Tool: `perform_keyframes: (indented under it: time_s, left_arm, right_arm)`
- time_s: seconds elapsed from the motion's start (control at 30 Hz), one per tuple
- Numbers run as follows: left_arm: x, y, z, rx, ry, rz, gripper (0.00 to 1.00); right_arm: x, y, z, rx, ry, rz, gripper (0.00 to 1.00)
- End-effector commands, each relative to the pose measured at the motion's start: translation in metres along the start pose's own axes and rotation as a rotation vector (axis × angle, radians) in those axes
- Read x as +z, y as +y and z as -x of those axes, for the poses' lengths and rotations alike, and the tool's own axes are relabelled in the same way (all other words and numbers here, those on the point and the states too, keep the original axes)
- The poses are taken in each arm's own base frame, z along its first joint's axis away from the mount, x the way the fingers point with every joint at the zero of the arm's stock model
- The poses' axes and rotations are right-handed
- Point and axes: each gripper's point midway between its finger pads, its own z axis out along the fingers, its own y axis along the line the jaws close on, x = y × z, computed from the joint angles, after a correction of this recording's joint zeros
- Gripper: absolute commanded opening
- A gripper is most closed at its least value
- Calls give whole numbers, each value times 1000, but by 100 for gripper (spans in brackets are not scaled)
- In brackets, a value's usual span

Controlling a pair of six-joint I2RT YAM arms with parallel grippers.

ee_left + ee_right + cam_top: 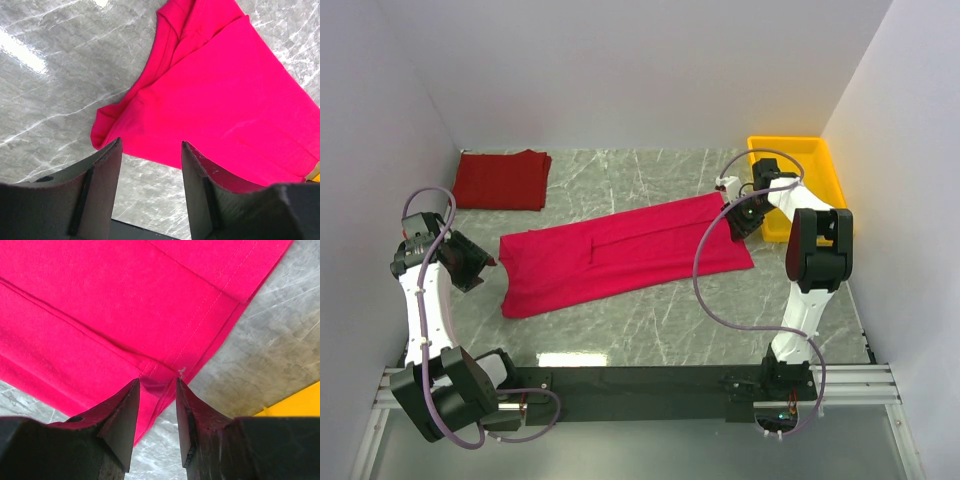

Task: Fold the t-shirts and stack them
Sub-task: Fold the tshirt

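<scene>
crimson t-shirt (pixel 620 255): flat, folded long, one end just beside yellow tray (pixel 800 175) | right gripper (pixel 157 382): jaws apart, astride hem corner at tray-side end | left gripper (pixel 150 145): spread, cloth just beyond tips, at end farthest from tray | darker t-shirt (pixel 502 180): folded, well apart from tray | tray mostly cut off in wrist views

Two t-shirts: one bright crimson t-shirt (pixel 620 255) at centre frame, one darker red t-shirt (pixel 502 180) upper left. One yellow tray (pixel 810 165) upper right. Two claws: left claw (pixel 483 262), right claw (pixel 740 222). One grey worktop (pixel 670 320).
</scene>
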Motion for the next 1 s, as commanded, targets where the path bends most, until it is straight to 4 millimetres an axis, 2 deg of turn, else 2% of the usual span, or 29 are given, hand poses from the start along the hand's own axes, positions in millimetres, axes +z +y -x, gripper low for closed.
perform_keyframes:
  time_s: [0.0, 0.43, 0.53, 0.63, 0.8, 0.97]
  left_arm:
    - [-2, -2, 6, 12, -34, -17, 56]
    - [-1, -1, 5, 9, -35, -16, 56]
    - [-1, 0, 5, 9, -37, -12, 56]
    - [0, 1, 3, 8, -33, -11, 56]
    - [-1, 2, 4, 11, -38, -5, 56]
    - [0, 3, 3, 10, -34, -3, 56]
  right_arm:
    - [-2, -3, 5, -17, 10, -6, 42]
    - [11, -1, -2, 2, 37, 29, 40]
    - [8, -1, 0, -4, 22, 22, 32]
    - [2, -2, 5, -3, -4, 0, 15]
    - [-8, -4, 13, 1, -56, -55, 12]
    - [-20, 1, 17, 5, -106, -86, 11]
